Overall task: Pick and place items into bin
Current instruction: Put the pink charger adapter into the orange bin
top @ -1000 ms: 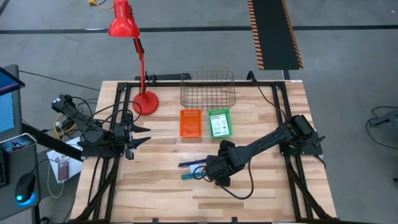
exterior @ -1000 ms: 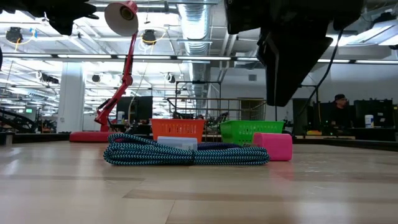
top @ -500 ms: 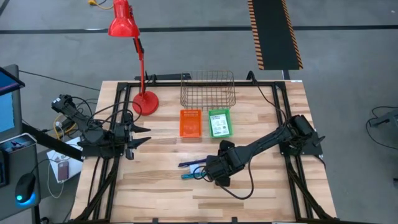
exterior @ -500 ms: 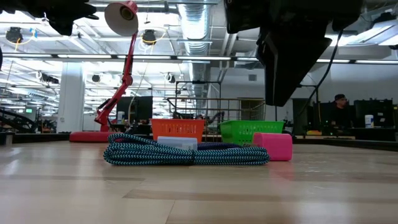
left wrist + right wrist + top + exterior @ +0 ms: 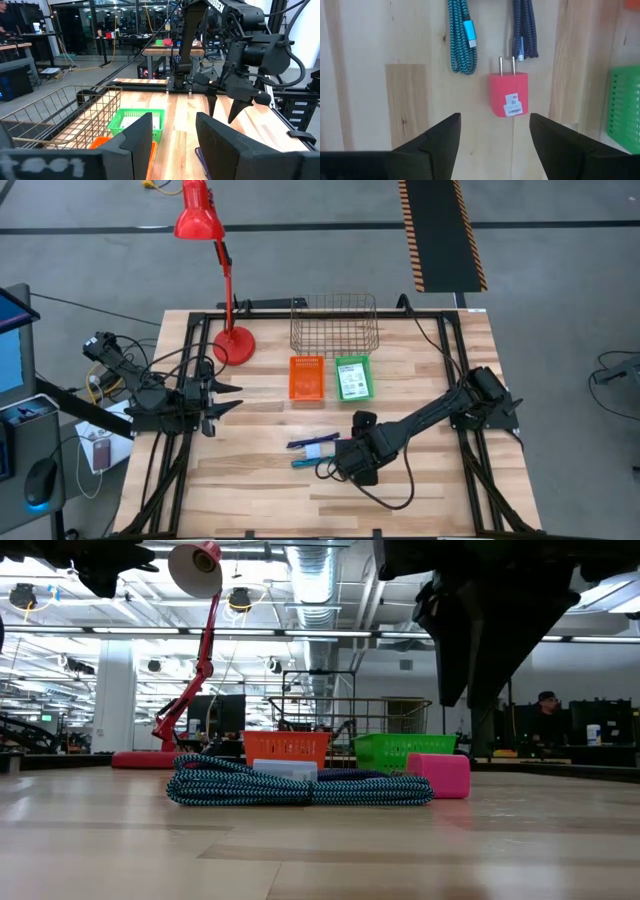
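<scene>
Two braided cables [image 5: 465, 35] and a pink plug [image 5: 508, 93] lie below the right gripper [image 5: 495, 131].
Its fingers spread open, empty; the left gripper [image 5: 172, 137] waits open at the table's left edge.

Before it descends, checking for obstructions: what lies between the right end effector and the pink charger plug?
Only open air: in the right wrist view, the open right end effector hovers over the pink charger plug.

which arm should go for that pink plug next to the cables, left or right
Right. The right tool hangs open directly over the pink plug, which lies beside the teal cable and the dark blue cable. The left tool waits at the table's left edge, far from them.
</scene>
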